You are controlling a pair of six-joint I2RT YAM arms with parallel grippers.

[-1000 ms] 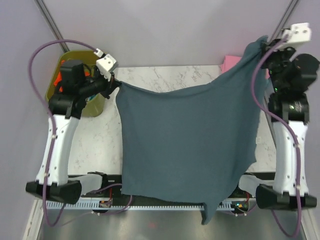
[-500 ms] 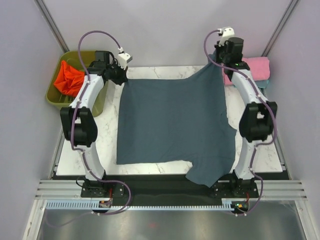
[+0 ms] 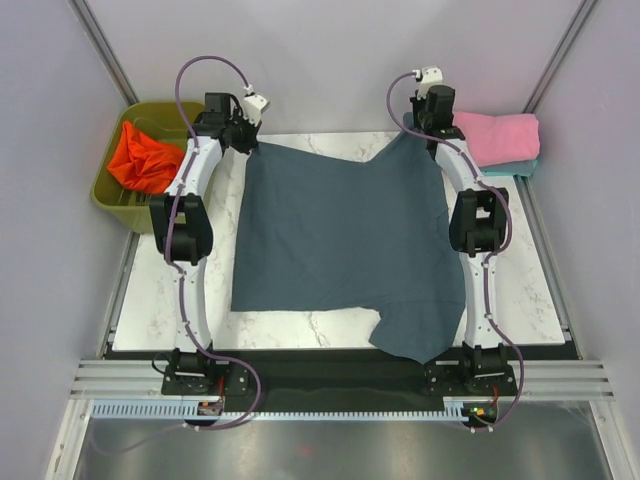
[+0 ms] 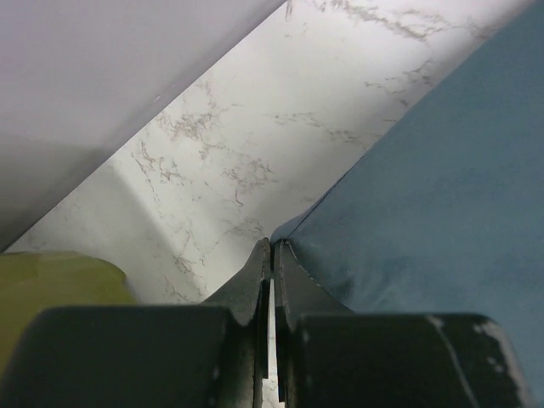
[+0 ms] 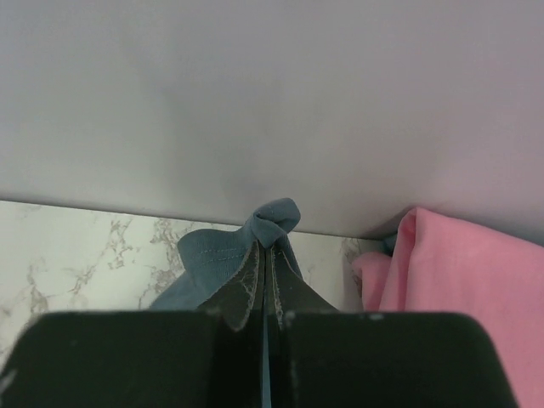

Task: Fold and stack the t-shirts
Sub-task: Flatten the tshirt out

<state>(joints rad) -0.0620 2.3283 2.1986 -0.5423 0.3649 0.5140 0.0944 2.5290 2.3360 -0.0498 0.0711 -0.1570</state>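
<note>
The large slate blue-grey t-shirt (image 3: 345, 240) is spread over the marble table, its far corners held up, and one near flap (image 3: 420, 335) reaches over the front edge. Both arms are stretched to the far side. My left gripper (image 3: 250, 142) is shut on the shirt's far left corner; in the left wrist view its tips (image 4: 274, 248) pinch the cloth edge (image 4: 425, 212). My right gripper (image 3: 425, 128) is shut on the far right corner, with a bunch of cloth (image 5: 276, 217) sticking out past its tips (image 5: 269, 246). A pink t-shirt (image 3: 500, 135) lies folded on a teal one (image 3: 527, 168) at the back right.
An olive-green bin (image 3: 112, 195) stands off the table's far left corner with an orange-red t-shirt (image 3: 140, 160) in it. Its rim (image 4: 51, 276) shows in the left wrist view. The pink cloth (image 5: 459, 280) lies just right of my right gripper. Walls close the back and sides.
Both arms have reached forward and come down. The blue-grey shirt, held up and hanging a second ago, now has its near part on the table and its far corners still held up, both grips unchanged.
</note>
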